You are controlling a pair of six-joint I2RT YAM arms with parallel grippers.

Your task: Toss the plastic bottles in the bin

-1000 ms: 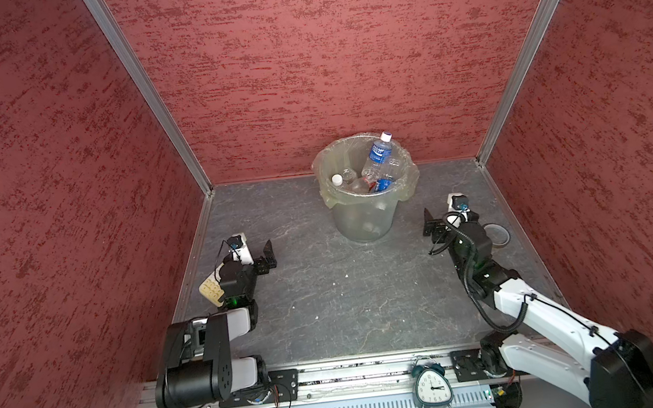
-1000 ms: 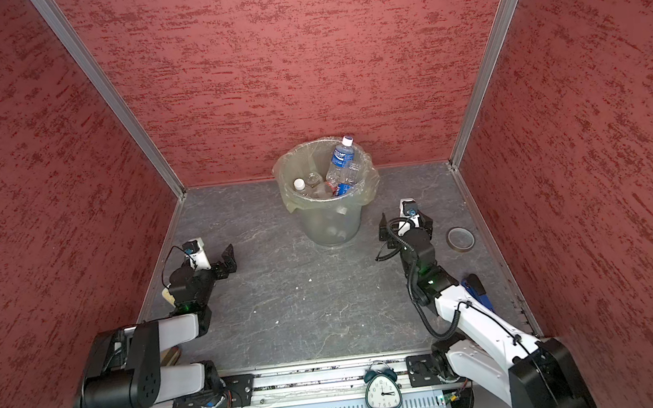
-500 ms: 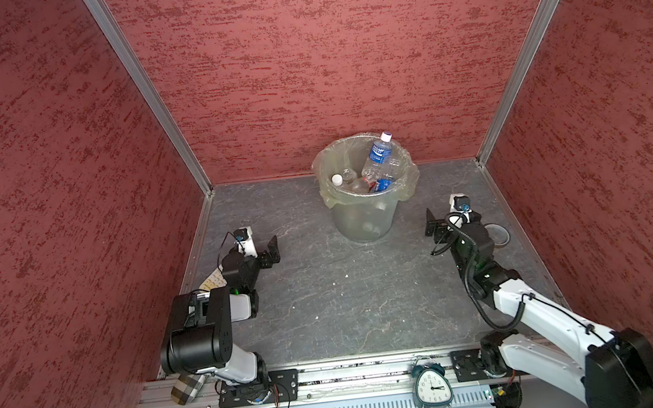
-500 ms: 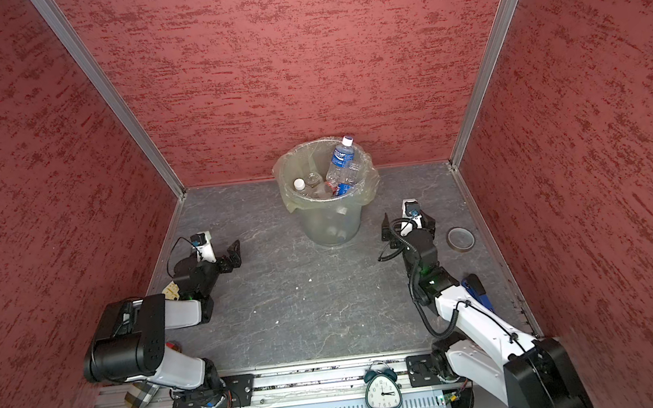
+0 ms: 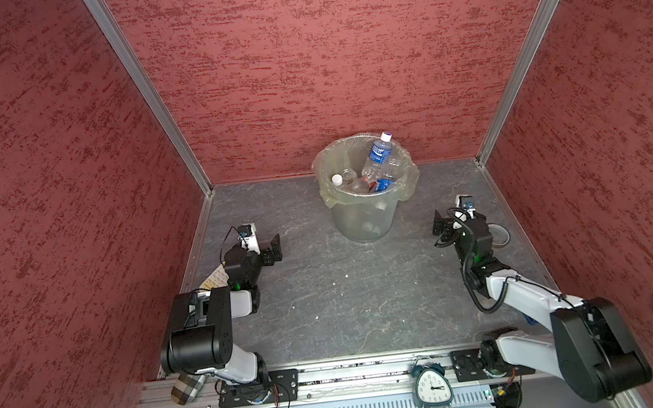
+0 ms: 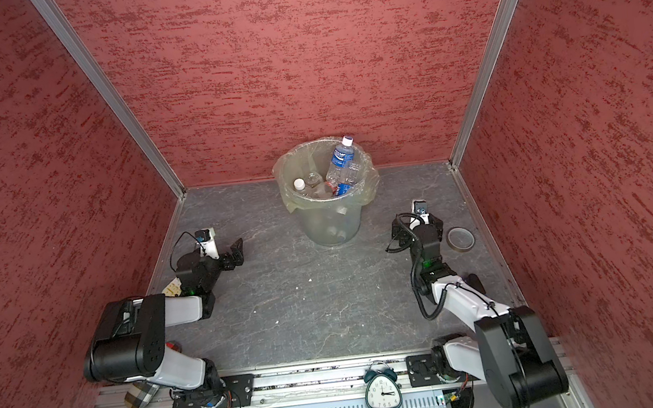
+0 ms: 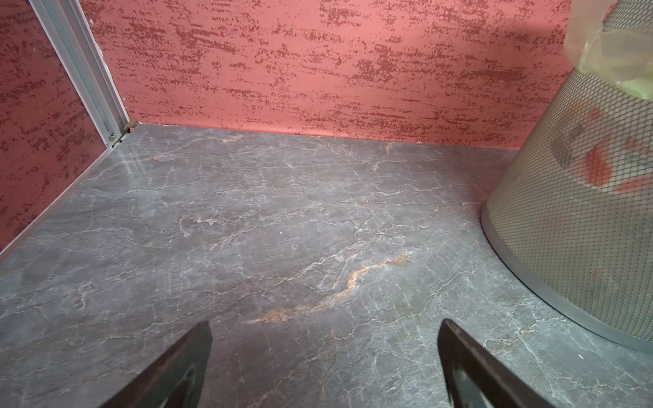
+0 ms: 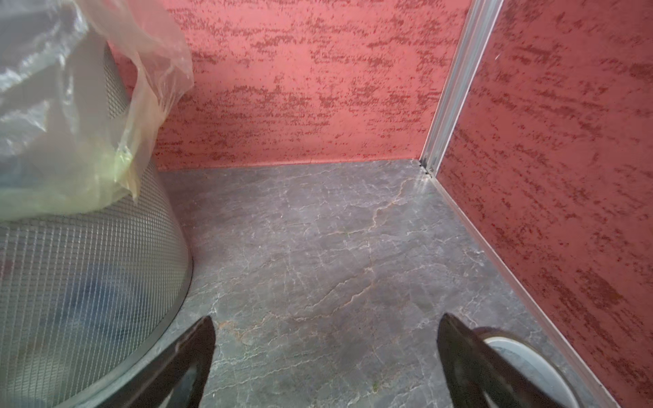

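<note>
Bin (image 5: 364, 219) sits upper centre in both top views, near the back wall, with a clear bag folded over its rim. Plastic bottles (image 5: 379, 156) are piled inside it. One blue-label bottle with a white cap leans up past the rim on the bin's right side.

Left gripper (image 7: 325, 325) is at lower left of the bin in the top views, jaws spread wide with nothing between them, low over the grey table (image 5: 347, 294). Right gripper (image 8: 328, 319) is at lower right of the bin, jaws also spread wide and empty.

Tape roll (image 5: 500, 234) lies flat just beside the right gripper, toward the right wall. Calculator (image 5: 214, 278) is at the table's left edge, partly hidden under the left arm. Alarm clock (image 5: 432, 385) stands bottom centre on the front rail.
</note>
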